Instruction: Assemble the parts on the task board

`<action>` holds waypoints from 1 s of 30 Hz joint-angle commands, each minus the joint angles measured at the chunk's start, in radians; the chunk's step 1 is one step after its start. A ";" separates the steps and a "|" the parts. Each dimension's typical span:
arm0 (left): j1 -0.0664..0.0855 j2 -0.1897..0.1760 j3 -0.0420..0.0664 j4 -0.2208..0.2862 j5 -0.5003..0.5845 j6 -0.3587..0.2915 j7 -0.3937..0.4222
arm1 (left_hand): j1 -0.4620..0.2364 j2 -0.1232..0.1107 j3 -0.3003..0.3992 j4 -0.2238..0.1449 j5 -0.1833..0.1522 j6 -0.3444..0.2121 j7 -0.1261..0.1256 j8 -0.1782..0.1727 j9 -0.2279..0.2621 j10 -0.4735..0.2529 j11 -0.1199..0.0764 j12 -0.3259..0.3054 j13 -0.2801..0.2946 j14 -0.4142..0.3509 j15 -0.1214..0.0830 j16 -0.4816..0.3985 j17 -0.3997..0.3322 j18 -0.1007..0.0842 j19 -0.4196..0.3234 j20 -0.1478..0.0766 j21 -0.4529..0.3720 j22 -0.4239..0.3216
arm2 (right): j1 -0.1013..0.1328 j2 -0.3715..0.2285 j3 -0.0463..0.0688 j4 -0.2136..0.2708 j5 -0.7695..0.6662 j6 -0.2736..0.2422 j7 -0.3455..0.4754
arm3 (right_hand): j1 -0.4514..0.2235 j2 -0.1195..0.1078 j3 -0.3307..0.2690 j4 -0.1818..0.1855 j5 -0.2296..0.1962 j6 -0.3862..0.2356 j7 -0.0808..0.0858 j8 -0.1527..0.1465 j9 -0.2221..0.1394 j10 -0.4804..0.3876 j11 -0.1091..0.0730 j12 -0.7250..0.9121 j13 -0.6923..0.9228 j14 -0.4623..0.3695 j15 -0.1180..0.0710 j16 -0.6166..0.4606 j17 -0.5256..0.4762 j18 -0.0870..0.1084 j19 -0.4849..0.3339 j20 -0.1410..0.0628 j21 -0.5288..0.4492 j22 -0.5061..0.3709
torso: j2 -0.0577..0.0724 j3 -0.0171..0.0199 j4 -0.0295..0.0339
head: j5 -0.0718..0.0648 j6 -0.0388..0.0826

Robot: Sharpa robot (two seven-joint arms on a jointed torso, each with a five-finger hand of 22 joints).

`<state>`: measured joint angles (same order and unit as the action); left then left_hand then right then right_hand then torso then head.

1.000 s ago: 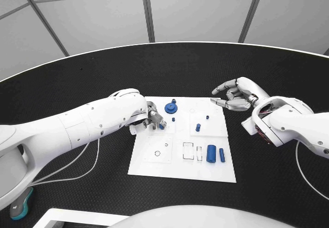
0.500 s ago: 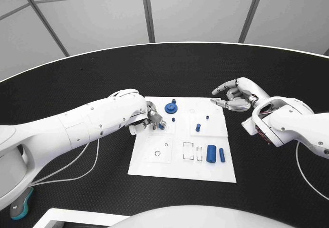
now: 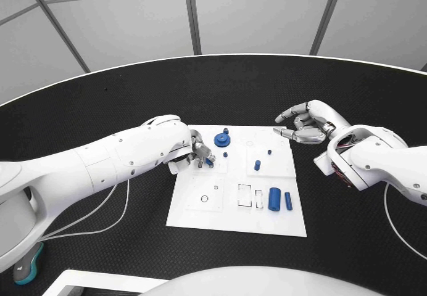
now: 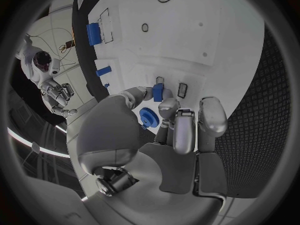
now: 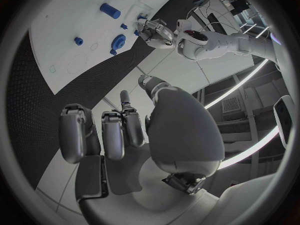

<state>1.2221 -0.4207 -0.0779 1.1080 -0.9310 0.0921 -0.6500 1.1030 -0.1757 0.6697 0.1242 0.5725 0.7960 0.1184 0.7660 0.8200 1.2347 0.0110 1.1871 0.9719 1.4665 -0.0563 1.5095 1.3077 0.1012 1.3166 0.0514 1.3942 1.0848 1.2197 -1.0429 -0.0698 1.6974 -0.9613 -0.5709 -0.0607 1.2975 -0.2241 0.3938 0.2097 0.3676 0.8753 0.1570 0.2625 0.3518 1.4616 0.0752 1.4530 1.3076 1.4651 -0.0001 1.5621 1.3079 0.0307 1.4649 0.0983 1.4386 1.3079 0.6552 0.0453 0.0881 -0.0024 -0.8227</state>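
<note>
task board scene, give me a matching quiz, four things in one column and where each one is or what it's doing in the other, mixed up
Things:
1. left hand
2. right hand
3. blue gear
4. large blue cylinder

Places or states:
A. lies at the task board's near right part, next to a thinner blue pin
B. off the board, past its far right corner, holding nothing
C. holds a small blue part over the board's left side
D. sits near the board's far edge

Pairs: 1-C, 2-B, 3-D, 4-A
</note>
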 commanded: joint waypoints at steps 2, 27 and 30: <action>0.000 0.001 0.000 0.000 0.000 -0.001 0.000 | 0.053 0.066 0.097 -0.100 -0.005 -0.041 -0.020 -0.042 -0.001 -0.002 0.006 0.007 0.001 0.070 0.009 -0.004 0.140 -0.003 -0.001 0.004 -0.005 0.000 | 0.000 0.000 0.000 0.000 0.000 0.001 0.000 | 0.007 0.006 0.001 0.003 0.006 0.009 -0.001 0.006 -0.001 0.007 -0.006 0.003 0.153 0.100 -0.007 -0.003 0.242 0.005 0.056 -0.007 -0.004 0.154 | -0.001 0.0001 -0.0012 | 0.001 0.002; 0.000 -0.036 0.000 0.054 0.000 0.035 0.001 | 0.068 0.063 0.096 -0.113 -0.007 -0.031 -0.024 -0.028 0.009 0.002 0.003 0.014 0.004 0.071 0.007 -0.002 0.142 -0.004 0.002 0.005 -0.003 0.004 | 0.000 0.003 0.000 -0.005 0.000 0.005 -0.001 | 0.007 0.006 0.001 0.003 0.006 0.009 -0.001 0.006 -0.001 0.007 -0.006 0.003 0.153 0.100 -0.007 -0.003 0.242 0.005 0.056 -0.007 -0.004 0.154 | -0.002 -0.0004 0.0004 | -0.002 0.007; 0.000 -0.039 0.000 0.062 0.000 0.036 0.006 | 0.071 0.057 0.107 -0.118 -0.002 -0.028 -0.025 -0.022 0.014 0.007 0.001 0.019 0.011 0.071 0.006 -0.002 0.142 -0.004 0.003 0.004 -0.002 0.006 | 0.000 0.005 0.000 -0.007 0.000 0.005 -0.001 | 0.007 0.006 0.001 0.003 0.006 0.009 -0.001 0.006 -0.001 0.007 -0.006 0.003 0.153 0.100 -0.007 -0.003 0.242 0.005 0.056 -0.007 -0.004 0.154 | -0.001 0.0001 -0.0007 | -0.001 0.008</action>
<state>1.2225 -0.4594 -0.0775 1.1680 -0.9310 0.1282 -0.6455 1.1377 -0.1482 0.6652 0.1196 0.5651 0.7631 0.0979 0.7354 0.8323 1.2329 0.0128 1.2002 0.9800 1.4633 -0.0531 1.5095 1.3075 0.1011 1.3166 0.0514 1.3942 1.0896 1.2195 -1.0387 -0.0699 1.6909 -0.9613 -0.5655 -0.0616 1.2975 -0.2241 0.3938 0.2096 0.3673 0.8753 0.1570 0.2625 0.3521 1.4616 0.0751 1.4530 1.3074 1.4651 -0.0001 1.5621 1.3076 0.0306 1.4649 0.0983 1.4386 1.3076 0.6529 0.0449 0.0881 -0.0046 -0.8161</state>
